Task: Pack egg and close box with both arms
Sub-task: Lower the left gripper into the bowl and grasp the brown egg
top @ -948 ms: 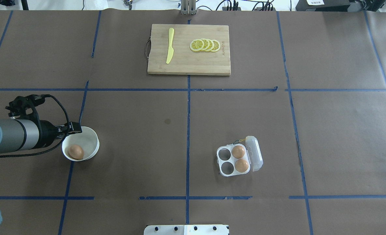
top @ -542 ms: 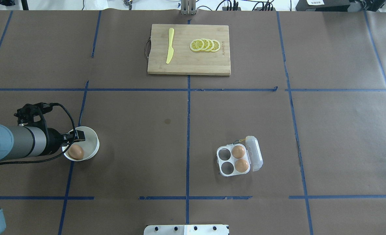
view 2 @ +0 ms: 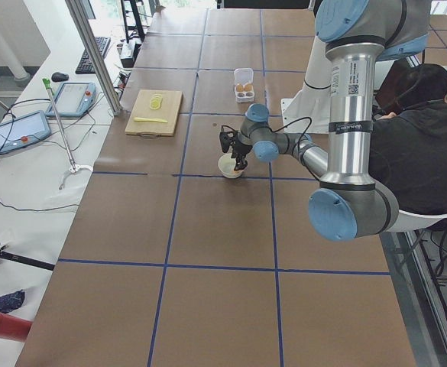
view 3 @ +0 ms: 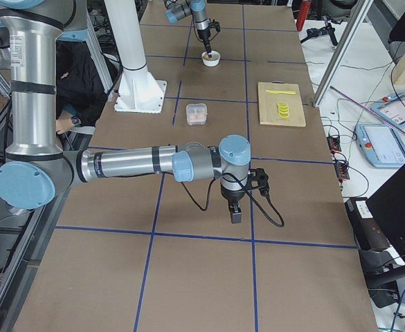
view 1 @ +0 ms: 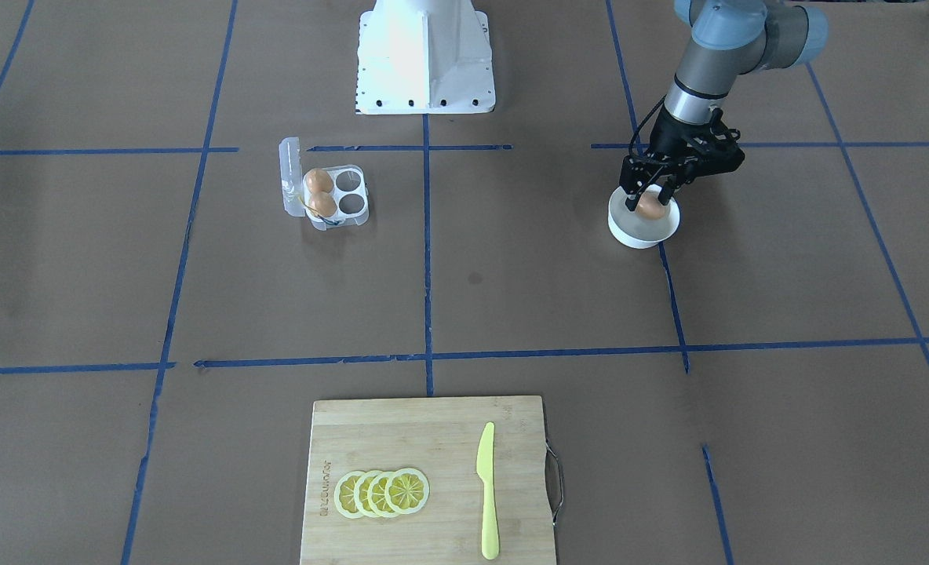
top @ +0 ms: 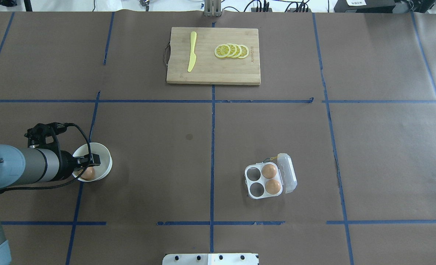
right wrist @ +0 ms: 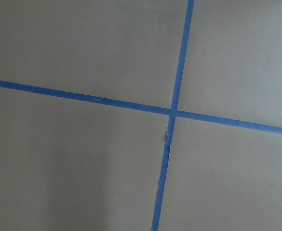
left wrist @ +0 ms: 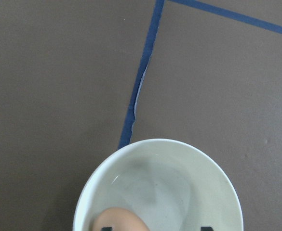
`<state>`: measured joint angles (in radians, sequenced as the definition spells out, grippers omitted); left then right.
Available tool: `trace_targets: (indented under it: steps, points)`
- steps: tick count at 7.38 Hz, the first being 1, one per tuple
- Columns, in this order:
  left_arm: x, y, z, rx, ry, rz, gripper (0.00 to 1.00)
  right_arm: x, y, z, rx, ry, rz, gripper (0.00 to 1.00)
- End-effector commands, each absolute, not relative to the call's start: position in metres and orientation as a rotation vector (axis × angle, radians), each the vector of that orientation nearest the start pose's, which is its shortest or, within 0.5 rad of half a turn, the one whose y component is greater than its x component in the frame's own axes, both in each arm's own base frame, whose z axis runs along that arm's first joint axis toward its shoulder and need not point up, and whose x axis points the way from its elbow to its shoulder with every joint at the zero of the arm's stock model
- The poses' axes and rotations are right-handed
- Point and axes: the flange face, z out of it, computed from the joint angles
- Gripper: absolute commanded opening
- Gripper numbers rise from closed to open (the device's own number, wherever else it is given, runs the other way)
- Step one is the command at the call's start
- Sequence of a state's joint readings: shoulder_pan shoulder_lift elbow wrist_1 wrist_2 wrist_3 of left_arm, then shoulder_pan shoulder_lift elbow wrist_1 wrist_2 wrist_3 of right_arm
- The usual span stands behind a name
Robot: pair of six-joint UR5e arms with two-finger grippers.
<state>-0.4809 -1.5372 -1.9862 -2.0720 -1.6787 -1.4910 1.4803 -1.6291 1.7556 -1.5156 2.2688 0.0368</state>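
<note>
One orange-brown egg (top: 89, 173) lies in a white bowl (top: 106, 159) at the table's left; it also shows in the front view (view 1: 652, 207) and the left wrist view (left wrist: 121, 219). My left gripper (top: 88, 166) is open and lowered into the bowl (view 1: 642, 233), with its fingers on either side of the egg. The clear box (top: 254, 180) stands right of centre with its lid (top: 288, 178) open, two eggs (top: 269, 170) in the cups next to the lid and two cups empty. My right gripper (view 3: 235, 216) shows only in the right side view, low over bare table; I cannot tell whether it is open.
A wooden cutting board (top: 210, 73) with lemon slices (top: 231, 50) and a yellow knife (top: 192, 51) lies at the far middle. The white pedestal base (view 1: 424, 55) stands at the robot's side. A seated person (view 2: 425, 145) is behind the left arm.
My left gripper has moved from the bowl's far rim toward the robot and down into the bowl, over the egg. The box and its eggs have not moved.
</note>
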Motion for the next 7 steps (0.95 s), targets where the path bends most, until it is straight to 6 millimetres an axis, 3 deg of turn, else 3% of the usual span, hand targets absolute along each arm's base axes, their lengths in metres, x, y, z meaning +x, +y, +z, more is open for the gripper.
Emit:
trace_targets:
  steps: [1,3,7]
  points:
    - [0.381,-0.336,0.432,0.146,0.868,-0.321,0.69,0.026,-0.480,0.595,0.128,-0.706,-0.114,1.00]
    - [0.397,-0.339,0.440,0.140,0.855,-0.310,0.69,0.026,-0.480,0.596,0.126,-0.706,-0.113,1.00]
    - [0.407,-0.332,0.437,0.147,0.859,-0.256,0.69,0.026,-0.477,0.599,0.120,-0.706,-0.111,1.00]
